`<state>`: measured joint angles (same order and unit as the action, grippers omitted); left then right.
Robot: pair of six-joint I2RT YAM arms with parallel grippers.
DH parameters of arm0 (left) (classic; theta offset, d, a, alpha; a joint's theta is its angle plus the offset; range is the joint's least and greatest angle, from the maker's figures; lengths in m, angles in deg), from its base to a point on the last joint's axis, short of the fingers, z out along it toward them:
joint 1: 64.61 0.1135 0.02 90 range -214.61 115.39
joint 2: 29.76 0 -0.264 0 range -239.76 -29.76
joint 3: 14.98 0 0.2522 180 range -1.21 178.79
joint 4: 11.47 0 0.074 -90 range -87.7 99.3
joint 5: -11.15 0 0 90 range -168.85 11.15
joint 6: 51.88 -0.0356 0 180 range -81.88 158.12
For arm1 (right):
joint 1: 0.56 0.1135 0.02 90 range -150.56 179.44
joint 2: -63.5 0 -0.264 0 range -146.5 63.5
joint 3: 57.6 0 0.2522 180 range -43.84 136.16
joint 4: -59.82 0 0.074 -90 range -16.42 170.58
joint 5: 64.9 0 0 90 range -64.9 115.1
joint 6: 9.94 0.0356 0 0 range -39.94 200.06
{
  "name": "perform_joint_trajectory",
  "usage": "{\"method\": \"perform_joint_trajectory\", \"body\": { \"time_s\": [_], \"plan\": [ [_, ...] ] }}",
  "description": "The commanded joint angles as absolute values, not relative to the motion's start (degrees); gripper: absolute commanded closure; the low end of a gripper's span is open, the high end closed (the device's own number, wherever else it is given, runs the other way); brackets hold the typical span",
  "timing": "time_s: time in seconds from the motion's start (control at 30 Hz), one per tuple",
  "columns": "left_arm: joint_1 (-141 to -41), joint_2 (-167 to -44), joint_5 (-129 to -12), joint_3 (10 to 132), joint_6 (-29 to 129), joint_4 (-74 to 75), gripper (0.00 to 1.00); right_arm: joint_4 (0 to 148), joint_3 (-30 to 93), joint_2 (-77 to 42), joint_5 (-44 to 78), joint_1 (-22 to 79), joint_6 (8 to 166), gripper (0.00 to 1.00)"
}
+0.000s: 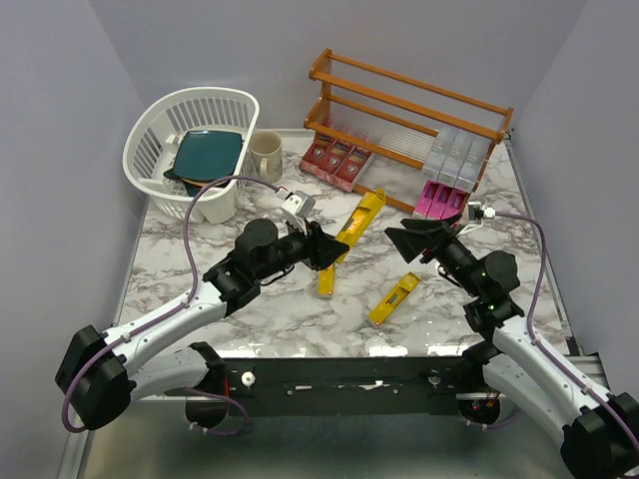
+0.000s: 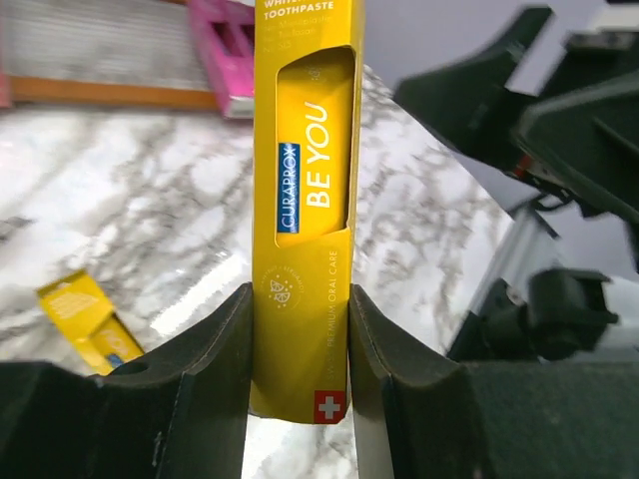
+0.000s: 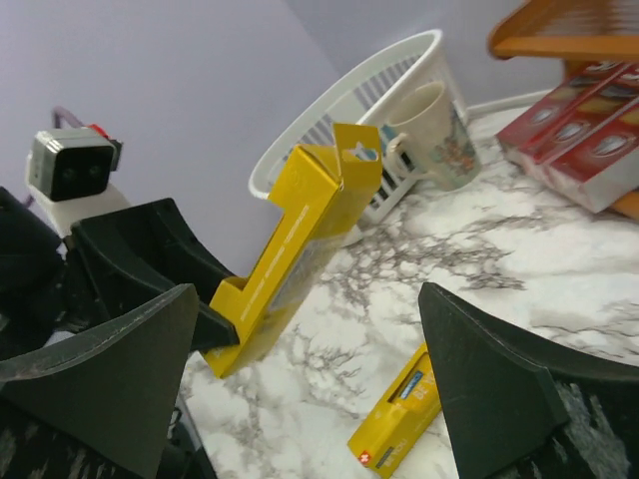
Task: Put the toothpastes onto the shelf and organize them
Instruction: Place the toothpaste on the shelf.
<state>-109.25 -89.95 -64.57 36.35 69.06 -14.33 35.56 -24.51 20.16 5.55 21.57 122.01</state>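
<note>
Marble tabletop [image 1: 250,309], white with grey veins, enclosed by pale lavender walls [image 1: 60,90]; top view, my two arms entering from the bottom edge.

Left of centre, my left gripper [image 1: 332,249] is clamped on one yellow carton [image 1: 361,215]. The wrist view shows both fingers pressed flat against its long sides near the end marked with a small red cross. The carton is raised off the marble and slants toward the upper right of the frame.

Right of centre, my right gripper [image 1: 427,232] has its jaws spread wide with nothing between them. Its tips face the held carton from just beside it, without touching.

At lower centre, a second yellow carton [image 1: 394,299] lies flat on the marble.

At upper right stands the shelf [image 1: 399,90], reddish-brown wood. Red cartons [image 1: 337,160] sit side by side at its lower left. Silver-grey cartons [image 1: 454,155] stand upright in a row at its right. Magenta cartons [image 1: 439,200] lie just below those, close to my right gripper.

At upper left, a white basket [image 1: 160,130] holds a teal plate [image 1: 207,155]. A beige mug [image 1: 266,155] stands just right of the basket.
</note>
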Motion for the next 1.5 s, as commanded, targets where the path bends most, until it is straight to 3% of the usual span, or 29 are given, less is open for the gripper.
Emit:
{"method": "perform_joint_trajectory", "body": {
  "time_s": [0.0,0.3,0.53,1.03,1.47],
  "plan": [
    [-109.1,-95.7,-81.6,46.8,57.6,1.9,0.77,45.8,-27.7,26.0,20.5,21.5,116.3,0.00],
    [-106.4,-117.6,-93.8,73.2,45.4,14.2,0.77,49.9,-31.8,33.1,33.4,21.5,116.7,0.00],
    [-101.4,-132.5,-93.1,93.1,39.6,19.0,0.77,49.5,-32.2,33.6,34.4,21.4,117.0,0.00],
    [-92.5,-156.5,-86.3,124.1,32.8,20.8,0.77,46.9,-31.8,30.6,29.7,21.5,115.5,0.00],
    [-88.8,-164.9,-83.0,130.6,30.2,11.7,0.72,44.5,-31.6,26.5,27.6,21.5,115.1,0.00]
  ]
}}
